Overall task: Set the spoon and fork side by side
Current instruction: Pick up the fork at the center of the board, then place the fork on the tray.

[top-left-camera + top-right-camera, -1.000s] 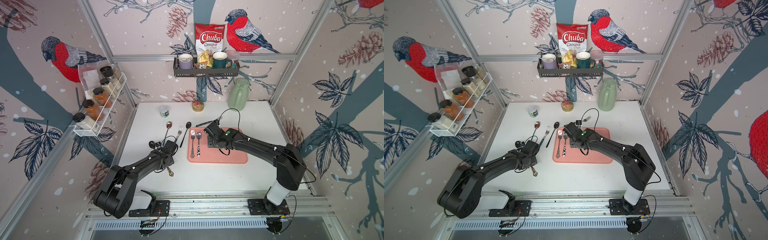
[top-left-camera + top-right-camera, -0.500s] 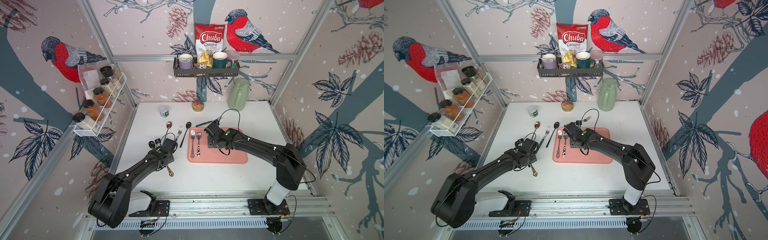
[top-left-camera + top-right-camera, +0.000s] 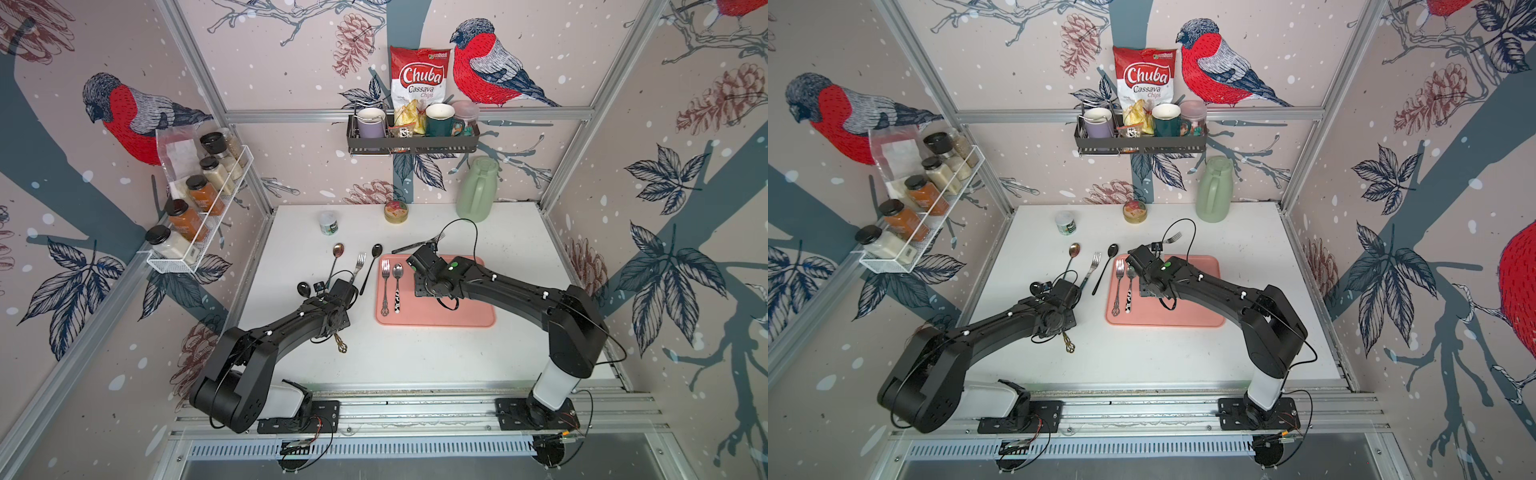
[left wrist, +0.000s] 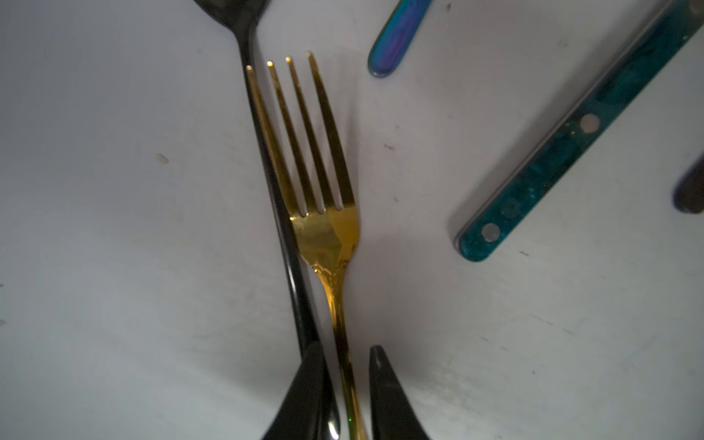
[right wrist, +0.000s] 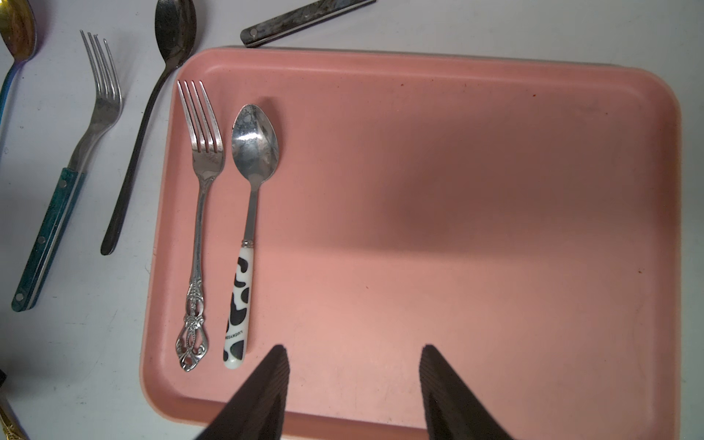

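- Gold fork with an ornate handle (image 4: pixel 327 236) lies flat on the white desk (image 4: pixel 114 228), and your left claw (image 4: pixel 346 348) straddles its handle just behind the neck.
- That claw stands narrow. One finger sits on each side of the handle, with a thin strip of desk showing between metal and finger, so nothing is pinched.
- A glossy black spoon (image 4: pixel 303 324) lies right against the fork. Its handle touches the outermost tine and disappears behind one claw finger.
- Near them you see an iridescent blue handle tip (image 4: pixel 392 42) and a teal riveted handle (image 4: pixel 552 164), both apart from the pair.
- In a top view the left arm (image 3: pixel 291 328) hides most of the fork. Only its gold handle end (image 3: pixel 341 345) pokes out, and the black spoon's bowl (image 3: pixel 303 289) shows beyond the claw.
- Your right claw (image 5: pixel 354 346) hangs over the pink tray (image 5: pixel 495 190), fingers wide and holding nothing.
- On that tray a silver filigree fork (image 5: pixel 198 213) and a cow-patterned spoon (image 5: pixel 254 141) lie parallel and close together, with their heads the same way.
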`<state>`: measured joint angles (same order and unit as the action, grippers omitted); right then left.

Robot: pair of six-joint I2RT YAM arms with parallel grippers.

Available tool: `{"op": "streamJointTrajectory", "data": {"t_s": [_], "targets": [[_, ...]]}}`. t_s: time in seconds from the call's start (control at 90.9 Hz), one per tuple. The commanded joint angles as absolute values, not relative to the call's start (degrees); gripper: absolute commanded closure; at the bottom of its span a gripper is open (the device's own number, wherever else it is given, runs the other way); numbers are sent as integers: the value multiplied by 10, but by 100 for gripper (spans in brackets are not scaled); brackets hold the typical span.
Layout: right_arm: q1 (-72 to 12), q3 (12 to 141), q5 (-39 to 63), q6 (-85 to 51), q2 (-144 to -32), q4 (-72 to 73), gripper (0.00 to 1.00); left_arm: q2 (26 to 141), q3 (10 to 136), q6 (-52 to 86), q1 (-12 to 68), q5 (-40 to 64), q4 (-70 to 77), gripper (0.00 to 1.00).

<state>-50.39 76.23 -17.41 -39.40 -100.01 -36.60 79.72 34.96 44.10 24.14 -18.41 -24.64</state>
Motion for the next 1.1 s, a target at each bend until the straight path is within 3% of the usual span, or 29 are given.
{"op": "streamJointTrajectory", "data": {"t_s": [0.0, 0.187, 0.33, 0.759, 1.089], "targets": [[-503, 766, -168, -403, -1004, -376, 43, 815, 343, 440, 242, -167, -221, 83], [-503, 766, -166, -403, -1008, -376, 43, 840, 344, 435, 242, -162, -216, 87], [-503, 765, -166, -401, -1007, -375, 43, 835, 345, 427, 243, -149, -212, 100], [-447, 689, -142, -398, -943, -342, 43, 719, 484, 425, 349, -231, -402, 100], [-367, 569, -95, -419, -860, -246, 44, 913, 745, 423, 435, -242, -442, 100]]}}
